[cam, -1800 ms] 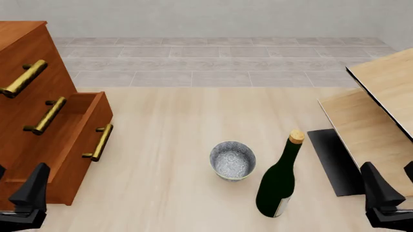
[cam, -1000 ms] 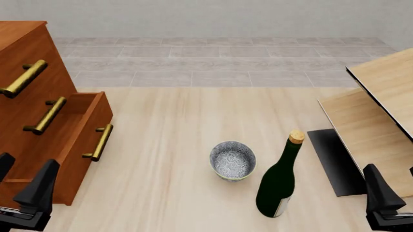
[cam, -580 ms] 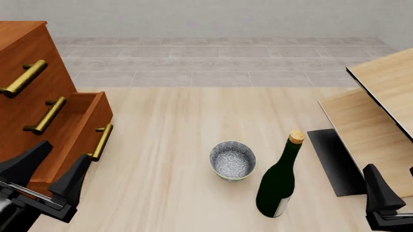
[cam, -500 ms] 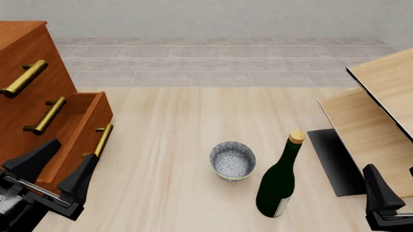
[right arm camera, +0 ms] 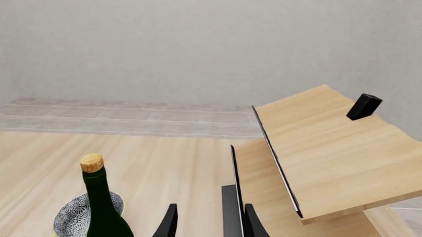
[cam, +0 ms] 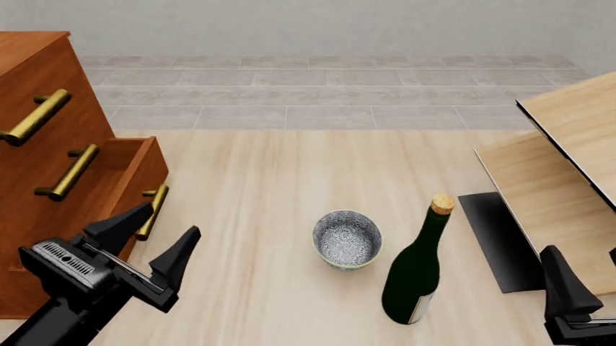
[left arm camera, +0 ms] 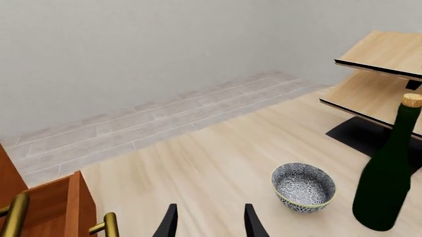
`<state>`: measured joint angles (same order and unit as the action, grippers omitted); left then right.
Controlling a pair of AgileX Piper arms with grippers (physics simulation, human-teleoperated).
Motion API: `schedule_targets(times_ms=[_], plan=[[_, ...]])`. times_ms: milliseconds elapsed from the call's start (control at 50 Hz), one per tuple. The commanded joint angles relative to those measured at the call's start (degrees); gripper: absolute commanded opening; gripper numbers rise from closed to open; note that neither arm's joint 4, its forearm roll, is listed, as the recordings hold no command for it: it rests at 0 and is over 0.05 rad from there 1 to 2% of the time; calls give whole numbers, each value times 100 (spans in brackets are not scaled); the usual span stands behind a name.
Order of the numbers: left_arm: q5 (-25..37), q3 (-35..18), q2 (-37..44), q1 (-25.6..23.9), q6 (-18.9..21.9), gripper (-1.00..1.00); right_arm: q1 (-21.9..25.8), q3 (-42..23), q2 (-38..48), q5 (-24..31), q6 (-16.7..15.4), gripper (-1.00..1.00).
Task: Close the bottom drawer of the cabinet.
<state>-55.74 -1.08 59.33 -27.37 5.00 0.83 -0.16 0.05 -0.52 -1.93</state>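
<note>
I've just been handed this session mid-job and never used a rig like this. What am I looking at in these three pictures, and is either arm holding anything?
These are simulator renders of two robot arms at a table. The front view looks forward and down from the arms' side. The other two come from cameras behind each gripper, looking along its jaws.

On the left stands the cabinet, with its bottom drawer pulled out. The left gripper hangs just in front of that drawer's brass handle, jaws open, holding nothing. The right gripper sits low at the right edge, also open and empty.

On the table are a patterned bowl and, beside it, an upright corked dark bottle. At right is pale wood furniture with black edging.
</note>
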Motion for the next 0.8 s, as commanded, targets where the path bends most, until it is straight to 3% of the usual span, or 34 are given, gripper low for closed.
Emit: schedule_targets(times_ms=[20, 200, 280, 500, 800], plan=[[-759, -194, 1194, -157, -360, 100, -23, -10, -2, 1, 3, 100], [-836, -443, 1726, -154, -559, 100, -38, -15, -2, -2, 28, 100], [-966, -602, 2227, -116, -931, 100, -50, -22, -2, 1, 47, 100], [-1292, -704, 2825, 113, -1230, 100, -80, -25, -2, -9, 75, 100], [-1404, -775, 3088, 495, -1212, 100, -84, -1, -3, -43, 82, 100]])
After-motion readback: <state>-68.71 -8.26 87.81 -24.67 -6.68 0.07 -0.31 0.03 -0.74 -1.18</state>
